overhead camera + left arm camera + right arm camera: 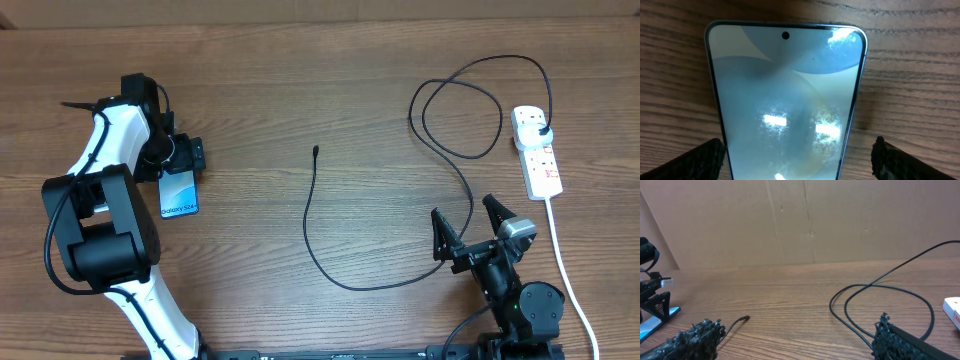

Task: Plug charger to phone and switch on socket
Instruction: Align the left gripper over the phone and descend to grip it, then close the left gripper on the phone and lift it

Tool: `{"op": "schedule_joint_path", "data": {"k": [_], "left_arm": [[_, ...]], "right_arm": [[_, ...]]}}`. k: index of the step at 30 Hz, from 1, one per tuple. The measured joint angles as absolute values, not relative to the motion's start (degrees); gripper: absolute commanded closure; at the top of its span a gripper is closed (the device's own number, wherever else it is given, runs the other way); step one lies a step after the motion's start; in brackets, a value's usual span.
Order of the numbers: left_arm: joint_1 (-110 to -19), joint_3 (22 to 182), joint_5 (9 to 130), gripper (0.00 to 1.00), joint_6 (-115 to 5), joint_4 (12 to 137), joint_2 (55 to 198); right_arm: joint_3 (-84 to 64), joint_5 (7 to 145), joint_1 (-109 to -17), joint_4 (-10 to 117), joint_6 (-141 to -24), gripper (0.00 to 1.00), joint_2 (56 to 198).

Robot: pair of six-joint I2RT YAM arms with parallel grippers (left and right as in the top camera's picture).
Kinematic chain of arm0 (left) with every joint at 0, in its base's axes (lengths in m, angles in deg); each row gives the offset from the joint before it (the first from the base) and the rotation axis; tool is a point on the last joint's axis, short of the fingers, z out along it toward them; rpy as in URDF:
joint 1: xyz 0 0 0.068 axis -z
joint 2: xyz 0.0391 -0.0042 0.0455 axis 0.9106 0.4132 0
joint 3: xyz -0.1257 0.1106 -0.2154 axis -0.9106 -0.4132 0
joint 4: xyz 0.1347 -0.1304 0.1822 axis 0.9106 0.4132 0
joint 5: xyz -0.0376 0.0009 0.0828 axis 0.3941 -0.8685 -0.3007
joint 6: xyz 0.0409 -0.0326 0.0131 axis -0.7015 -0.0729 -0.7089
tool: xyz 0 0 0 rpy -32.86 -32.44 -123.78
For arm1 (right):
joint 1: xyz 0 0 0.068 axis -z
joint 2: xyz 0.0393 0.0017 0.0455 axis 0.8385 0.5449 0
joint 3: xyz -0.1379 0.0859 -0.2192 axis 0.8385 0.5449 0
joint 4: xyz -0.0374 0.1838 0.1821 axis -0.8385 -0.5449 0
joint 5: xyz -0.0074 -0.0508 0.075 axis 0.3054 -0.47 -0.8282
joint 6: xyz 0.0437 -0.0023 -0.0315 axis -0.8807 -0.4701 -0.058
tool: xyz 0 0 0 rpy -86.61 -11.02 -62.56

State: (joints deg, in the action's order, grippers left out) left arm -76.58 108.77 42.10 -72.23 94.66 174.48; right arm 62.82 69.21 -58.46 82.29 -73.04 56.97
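The phone (180,195) lies flat on the wooden table at the left, screen up, with small text at its near short edge. It fills the left wrist view (785,100). My left gripper (183,156) is open and straddles the phone's far end, with one finger on each side (797,146). The charger, a thin black cable (312,230), has its connector tip (316,152) lying free mid-table. It curves to the right, loops, and ends in a black plug (541,131) seated in the white socket strip (540,165) at the far right. My right gripper (468,226) is open and empty at the front right, with the cable running just past it (875,287).
The strip's white cord (566,270) runs down the right edge toward the front. A brown cardboard wall (805,220) stands behind the table. In the right wrist view the connector tip (743,318) lies ahead to the left and the strip's corner (952,310) is at the right.
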Motion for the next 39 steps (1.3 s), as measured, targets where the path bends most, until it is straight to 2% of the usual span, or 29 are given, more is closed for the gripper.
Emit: {"op": "schedule_joint_path", "data": {"k": [8,30,39], "left_arm": [[-76.6,108.8,40.8,0.08,-73.7,95.4,174.5],[-76.6,105.6,40.1,0.06,-73.7,93.7,174.5],[-76.6,105.3,40.8,0.10,-73.0,93.1,174.4]], "right_arm": [[62.8,69.2,-58.5,82.3,-73.1,0.00,57.0],[62.8,69.2,-58.5,82.3,-73.1,0.00,57.0],[62.8,69.2,-58.5,82.3,-73.0,0.00,57.0]]}}
